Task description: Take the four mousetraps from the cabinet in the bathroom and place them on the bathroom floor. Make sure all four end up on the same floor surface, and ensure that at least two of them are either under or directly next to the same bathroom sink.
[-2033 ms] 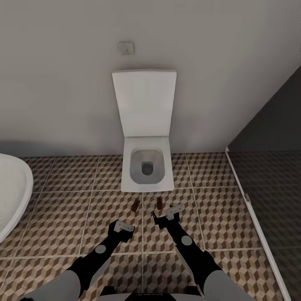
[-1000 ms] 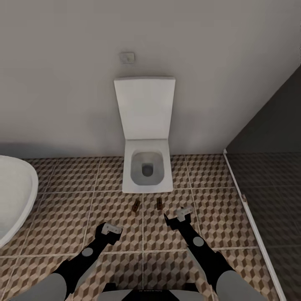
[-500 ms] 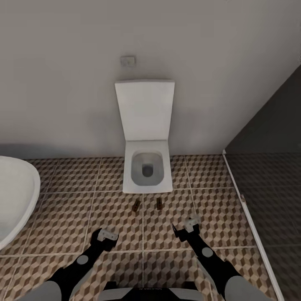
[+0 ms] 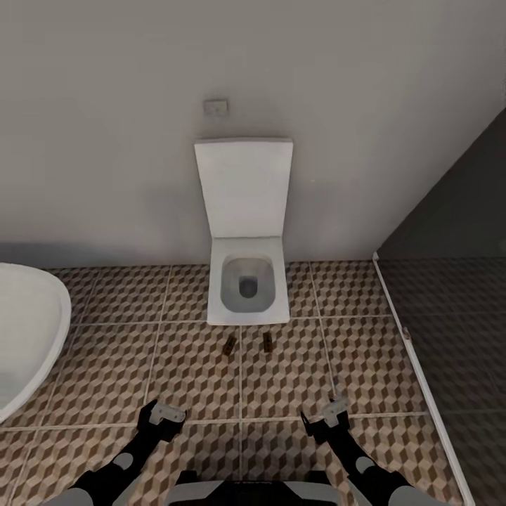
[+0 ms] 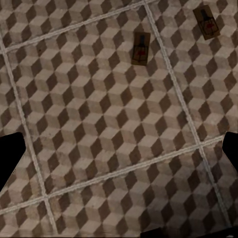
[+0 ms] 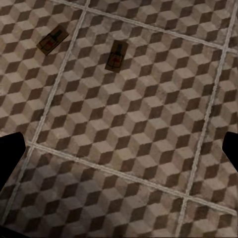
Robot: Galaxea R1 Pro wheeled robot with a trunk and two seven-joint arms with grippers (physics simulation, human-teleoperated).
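Observation:
Two mousetraps lie flat on the patterned bathroom floor [image 4: 190, 365] just in front of the toilet: one [image 4: 229, 344] a little left of the other [image 4: 268, 341]. My left gripper [image 4: 163, 413] hangs open and empty, well back from them. My right gripper [image 4: 327, 414] is likewise open and empty. The left wrist view looks down on both mousetraps [image 5: 141, 48] [image 5: 207, 22], with dark fingertips [image 5: 10, 161] at the picture's edges. The right wrist view shows the same pair [image 6: 52, 39] [image 6: 117, 55] beyond its spread fingertips [image 6: 10, 153]. The cabinet is out of view.
A white toilet [image 4: 247, 281] with its lid raised stands against the grey wall. A white sink [image 4: 28, 337] curves in at the left. A dark shower area [image 4: 457, 337] behind a pale threshold strip bounds the right side.
Both arms have drawn back toward my body, away from the two mousetraps. The view has shifted slightly, so more of the sink shows. The mousetraps have stayed put.

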